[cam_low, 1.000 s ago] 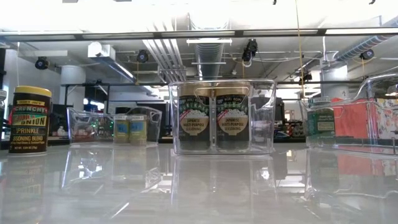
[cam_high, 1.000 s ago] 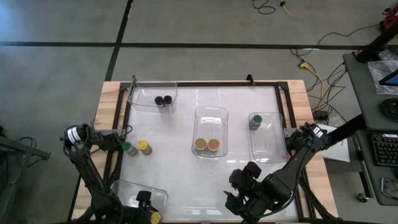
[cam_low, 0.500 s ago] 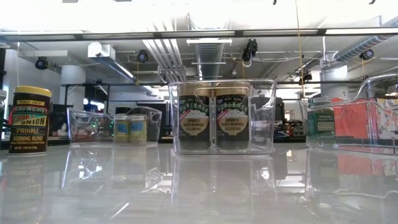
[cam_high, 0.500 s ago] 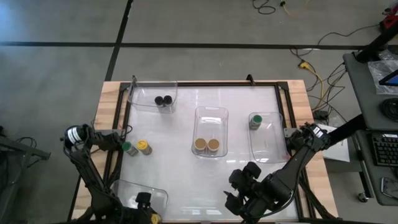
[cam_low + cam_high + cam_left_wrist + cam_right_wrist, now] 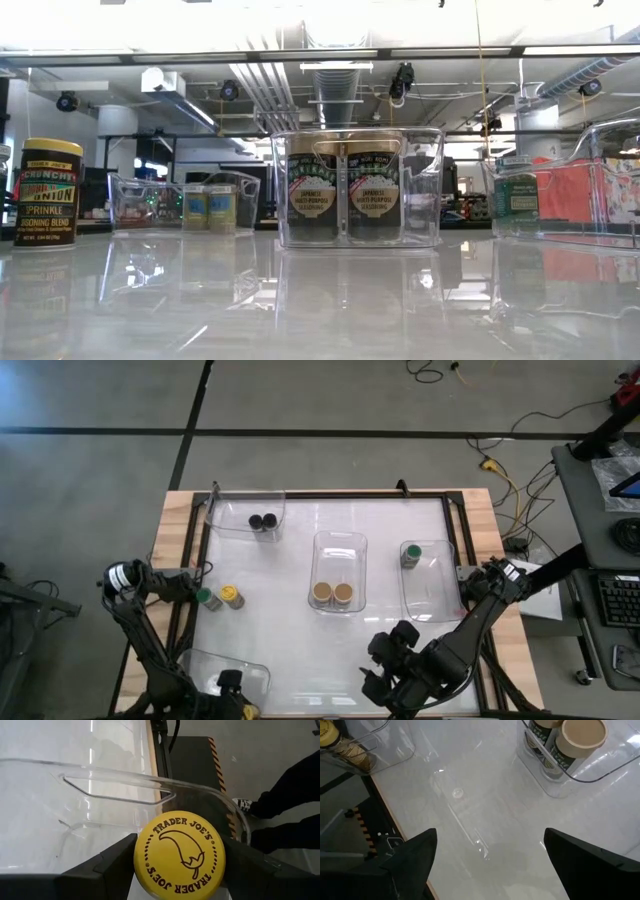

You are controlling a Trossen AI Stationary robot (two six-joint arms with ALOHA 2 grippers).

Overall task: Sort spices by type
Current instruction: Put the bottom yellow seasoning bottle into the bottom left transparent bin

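A white table (image 5: 290, 560) with a dark frame on wooden boards stands on a grey floor crossed by dark lines. Four clear plastic bins sit on it: one at the far left corner (image 5: 232, 518), one in the middle (image 5: 340, 550), one at the right (image 5: 435, 595), one at the near left edge (image 5: 205, 665). Cables (image 5: 500, 465) trail beside a desk with a keyboard (image 5: 618, 600)

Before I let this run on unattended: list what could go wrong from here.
1. The left gripper is part open around a yellow-lid jar close to the near-left bin's rim. Lowering it could clip that rim or shove the bin.
2. The loose yellow-lid jar and green-lid jar stand close together. Gripping one may topple the other.

The right gripper hangs open over bare table.
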